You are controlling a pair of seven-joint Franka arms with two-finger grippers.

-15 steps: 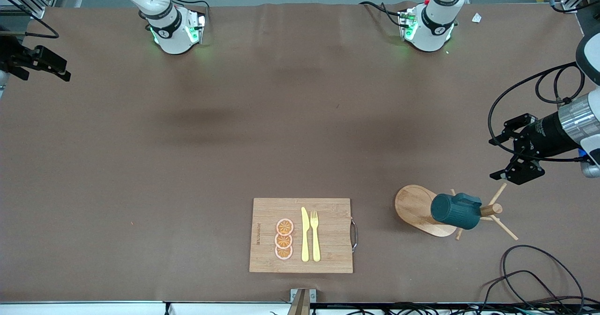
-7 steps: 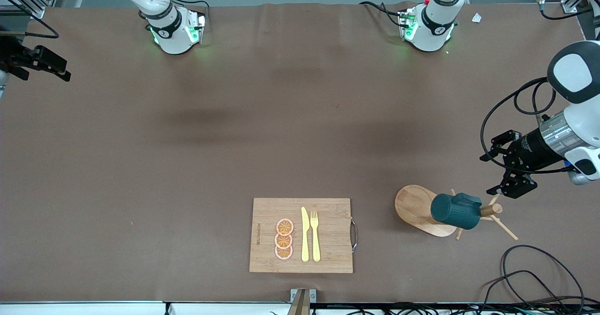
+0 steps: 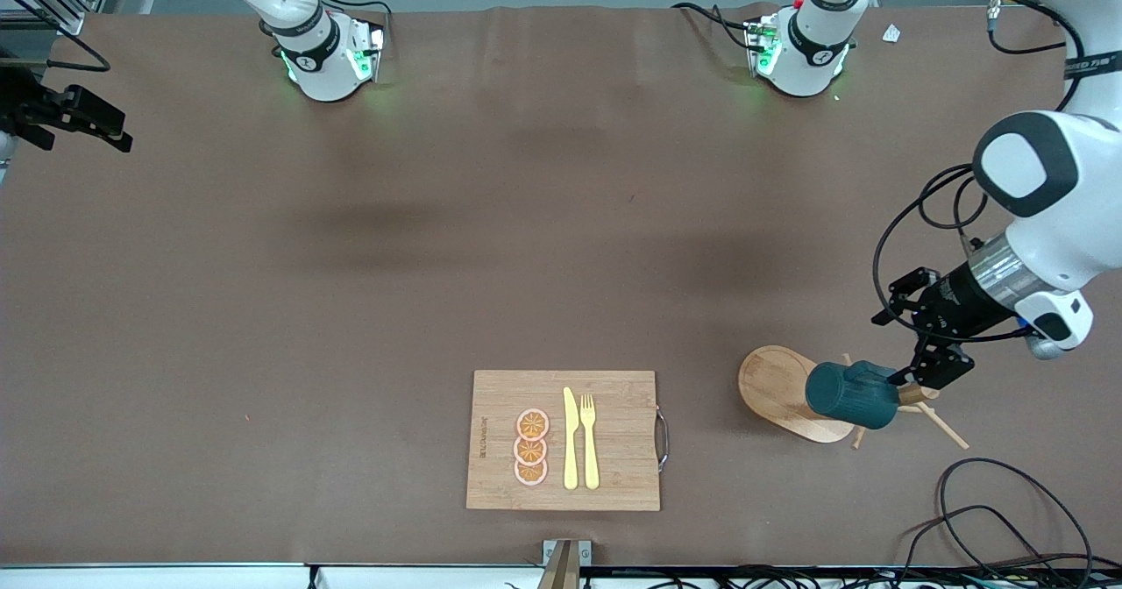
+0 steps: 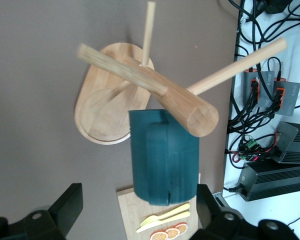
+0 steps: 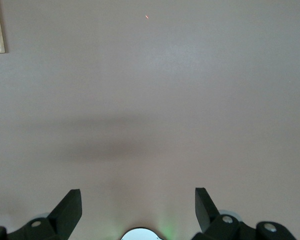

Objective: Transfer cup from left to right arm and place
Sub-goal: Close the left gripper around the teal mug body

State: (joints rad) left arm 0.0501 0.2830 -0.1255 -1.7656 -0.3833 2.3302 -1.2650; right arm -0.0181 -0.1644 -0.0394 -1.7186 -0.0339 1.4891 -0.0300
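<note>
The dark teal cup (image 3: 850, 393) hangs on its side on a peg of the wooden peg rack (image 3: 776, 387), at the left arm's end of the table. In the left wrist view the cup (image 4: 162, 160) hangs under the rack's thick post (image 4: 190, 107), its ribbed side and handle facing the camera. My left gripper (image 3: 898, 348) is open beside the rack's top, and its fingers are still short of the cup. My right gripper (image 3: 110, 124) waits open and empty over bare table at the right arm's end (image 5: 138, 197).
A wooden cutting board (image 3: 614, 431) with a yellow knife, a fork and three orange slices lies near the table's front edge. Loose black cables (image 3: 1008, 519) lie by the front corner near the rack. Thin rack pegs (image 3: 947, 427) stick out sideways.
My left arm has swung in from the table's end toward the rack, bringing its open gripper closer to the cup. The right arm and the cup have not moved.
</note>
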